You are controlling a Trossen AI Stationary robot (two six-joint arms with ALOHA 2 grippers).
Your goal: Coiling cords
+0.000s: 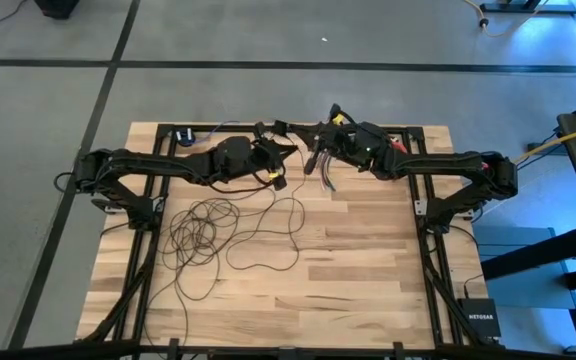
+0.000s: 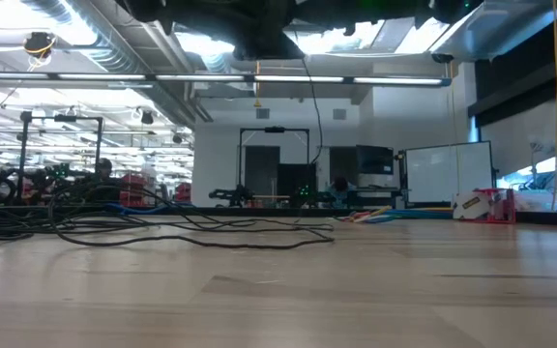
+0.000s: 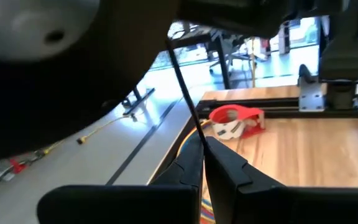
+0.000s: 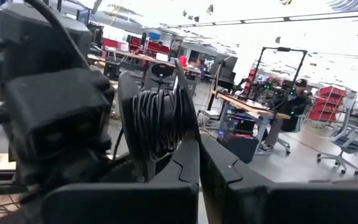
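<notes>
High view: both arms raised and stretched inward, meeting over the far middle of the desk [image 1: 368, 270]. Left gripper [image 1: 280, 172] and right gripper [image 1: 320, 152] close together, near each other. Most of the cords [image 1: 208, 235] lying loose in tangled loops on the left half of the desk, one strand rising to the left gripper. Task judged partly done at best: much wire left to gather.

Low view: cords [image 2: 191, 235] sprawled flat along the far desk surface, a single dark strand climbing straight up toward the arms overhead. Red tape dispenser [image 2: 480, 205] at the far right edge.

Left wrist view: left gripper [image 3: 204, 155] clenched on a thin strand of the cords [image 3: 182, 71], which runs taut up from between the fingers. Red tape dispenser [image 3: 235, 121] beyond, on the desk.

Right wrist view: right gripper [image 4: 199, 155] fully clenched, fingers pressed together. Just ahead, a tight wound bundle of cords [image 4: 157, 121] wrapped around a black spool, so some coiling already done. Whether anything sits between these fingers: cannot tell.
</notes>
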